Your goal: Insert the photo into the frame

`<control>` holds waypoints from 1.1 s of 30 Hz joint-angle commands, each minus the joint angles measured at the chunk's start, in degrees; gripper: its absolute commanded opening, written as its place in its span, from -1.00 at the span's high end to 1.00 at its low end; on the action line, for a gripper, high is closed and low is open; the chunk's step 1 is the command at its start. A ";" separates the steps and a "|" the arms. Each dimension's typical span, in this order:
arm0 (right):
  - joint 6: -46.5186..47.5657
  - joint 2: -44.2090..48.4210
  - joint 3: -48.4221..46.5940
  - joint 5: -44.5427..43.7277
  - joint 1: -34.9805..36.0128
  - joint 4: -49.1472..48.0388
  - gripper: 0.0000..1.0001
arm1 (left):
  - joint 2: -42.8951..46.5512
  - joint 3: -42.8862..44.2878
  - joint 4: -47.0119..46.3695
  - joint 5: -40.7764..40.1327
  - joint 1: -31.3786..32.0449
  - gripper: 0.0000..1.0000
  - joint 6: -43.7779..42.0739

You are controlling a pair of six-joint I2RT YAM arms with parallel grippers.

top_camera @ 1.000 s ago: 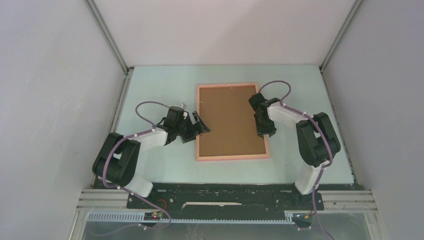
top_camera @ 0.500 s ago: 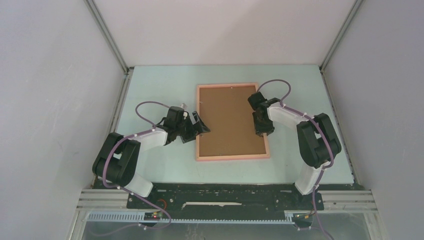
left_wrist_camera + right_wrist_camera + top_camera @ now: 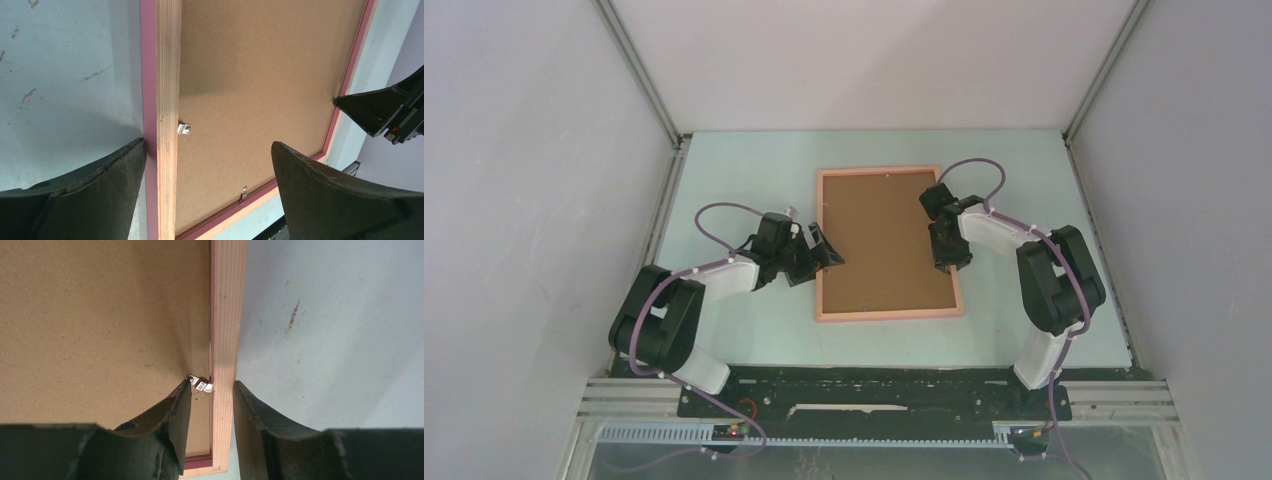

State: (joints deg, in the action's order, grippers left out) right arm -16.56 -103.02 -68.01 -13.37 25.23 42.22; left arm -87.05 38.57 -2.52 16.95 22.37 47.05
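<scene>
The frame [image 3: 889, 313] lies face down mid-table, its salmon-pink border around the brown backing board [image 3: 884, 240]. The photo is hidden. My left gripper [image 3: 827, 255] is open and straddles the frame's left rail [image 3: 167, 100], one finger outside it on the table and the other over the board; its midpoint [image 3: 208, 144] is near a metal clip [image 3: 184, 128]. My right gripper [image 3: 946, 265] is part open across the right rail [image 3: 227, 315]. Its midpoint [image 3: 212, 382] is at a bent metal clip [image 3: 200, 385], which the inner finger touches, while the outer finger rests against the rail's outside.
The pale green table [image 3: 744, 180] is walled on three sides. A second clip [image 3: 243, 192] sits on the frame's near rail. My right gripper's finger [image 3: 375, 107] shows at the far side in the left wrist view. Both arm bases stand at the near edge.
My right gripper has shifted slightly toward the far end along the frame's right rail. The left arm and the frame have not moved.
</scene>
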 commanded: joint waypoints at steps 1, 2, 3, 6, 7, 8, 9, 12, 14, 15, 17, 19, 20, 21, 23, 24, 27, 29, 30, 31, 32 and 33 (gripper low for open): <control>0.27 0.45 -0.20 -0.20 0.12 -0.12 0.11 | -0.34 -0.82 -2.40 1.98 0.05 -0.91 0.24; 0.29 0.60 -0.13 0.01 0.08 -0.08 0.11 | -0.33 -0.78 -2.40 2.03 0.02 -0.90 0.28; 0.46 0.60 0.15 0.13 0.10 0.01 0.11 | -0.32 -0.77 -2.40 2.01 0.01 -0.90 0.24; 0.65 0.56 0.85 -0.55 -0.19 -0.23 0.11 | -0.40 -0.77 -2.48 2.03 -0.05 -0.90 0.24; 0.72 0.40 0.98 -0.54 -0.37 -0.33 0.10 | -0.41 -0.77 -2.48 1.96 -0.05 -0.90 0.24; 0.78 0.20 1.02 -0.48 -0.54 -0.28 0.11 | -0.41 -0.77 -2.49 2.01 -0.05 -0.91 0.24; 0.74 0.13 1.08 -0.52 -0.76 -0.13 0.12 | -0.41 -0.77 -2.49 2.03 0.01 -0.90 0.24; 0.82 0.50 1.46 -0.82 -0.99 -0.09 0.15 | -0.40 -0.86 -2.49 2.08 0.00 -0.90 0.24; 0.91 0.92 1.57 -0.56 -1.30 0.14 0.16 | -0.41 -0.86 -2.57 2.07 -0.05 -0.90 0.28; 0.91 1.00 1.64 -0.53 -1.45 0.27 0.16 | -0.41 -0.85 -2.57 2.08 -0.04 -0.90 0.31; 0.98 1.20 1.93 -0.30 -1.65 0.27 0.13 | -0.36 -0.86 -2.57 2.08 0.00 -0.90 0.29; 1.08 1.16 2.27 -0.14 -1.88 0.08 0.09 | -0.32 -0.86 -2.57 2.04 -0.02 -0.90 0.26; 1.15 1.08 2.27 0.16 -1.94 0.04 0.08 | -0.40 -0.86 -2.57 2.08 -0.04 -0.90 0.28; 1.15 1.00 2.41 0.18 -1.93 0.13 0.07 | -0.39 -0.86 -2.57 2.12 -0.05 -0.90 0.24; 1.07 0.97 2.78 0.18 -1.94 -0.26 0.07 | -0.32 -0.94 -2.56 2.07 -0.05 -0.90 0.32; 1.05 0.94 2.90 0.14 -1.94 -0.70 0.07 | -0.32 -0.95 -2.57 2.06 -0.08 -0.90 0.32; 1.23 0.68 2.98 0.54 -2.11 -1.68 0.10 | -0.40 -0.87 -2.64 2.07 -0.10 -0.90 0.33; 1.19 0.29 3.13 0.33 -2.16 -2.08 0.13 | -0.34 -0.86 -2.59 2.13 -0.13 -0.90 0.33; 1.30 0.08 3.22 0.23 -2.20 -2.50 0.15 | -0.32 -0.93 -2.64 2.12 -0.13 -0.90 0.33; 1.34 -0.17 3.45 0.19 -2.20 -2.92 0.19 | -0.32 -0.95 -2.65 2.05 -0.13 -0.90 0.35; 1.56 -0.55 3.57 0.16 -2.21 -3.38 0.24 | -0.32 -0.95 -2.66 2.08 -0.12 -0.90 0.33; 1.63 -0.80 3.67 0.18 -2.21 -3.69 0.29 | -0.32 -0.95 -2.66 2.04 -0.09 -0.90 0.33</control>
State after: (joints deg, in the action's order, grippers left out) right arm -15.92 -102.56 -66.41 -12.08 23.68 40.82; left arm -87.07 38.57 -2.55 17.08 22.33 47.05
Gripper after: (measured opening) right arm 0.394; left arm 0.954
